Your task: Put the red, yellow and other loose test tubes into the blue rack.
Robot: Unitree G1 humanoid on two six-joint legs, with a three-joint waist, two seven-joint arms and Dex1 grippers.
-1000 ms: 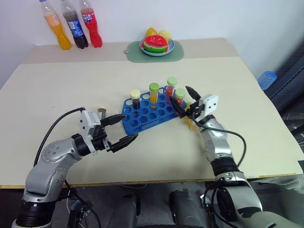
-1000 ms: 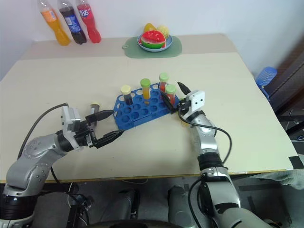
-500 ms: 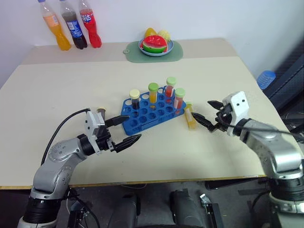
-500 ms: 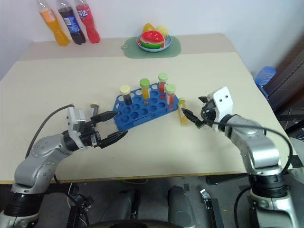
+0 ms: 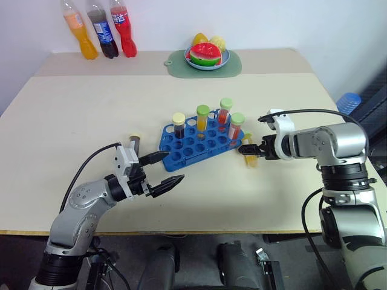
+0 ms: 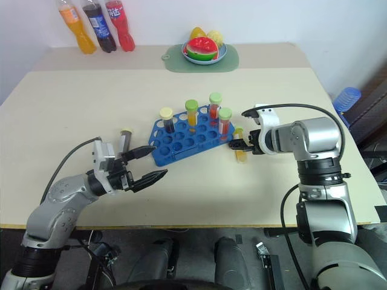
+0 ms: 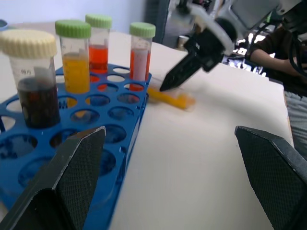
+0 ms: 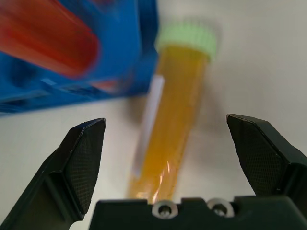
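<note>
Now R arm (image 5: 326,144) bent inward — open fingers (image 8: 86,158) astride yellow tube (image 8: 175,115).

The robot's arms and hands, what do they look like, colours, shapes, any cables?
Both arms are rounded silver-grey metal segments joined by black bands. Each ends in a white boxy wrist block carrying two black, pointed fingers whose inner pads are finely textured. A thin black cable loops from each wrist block back along the arm. See the left hand and the right hand.

A robot test room – plain beige table (image 5: 78,109); staged soda bottles (image 5: 101,36); toy fruit plate (image 5: 207,63).
</note>
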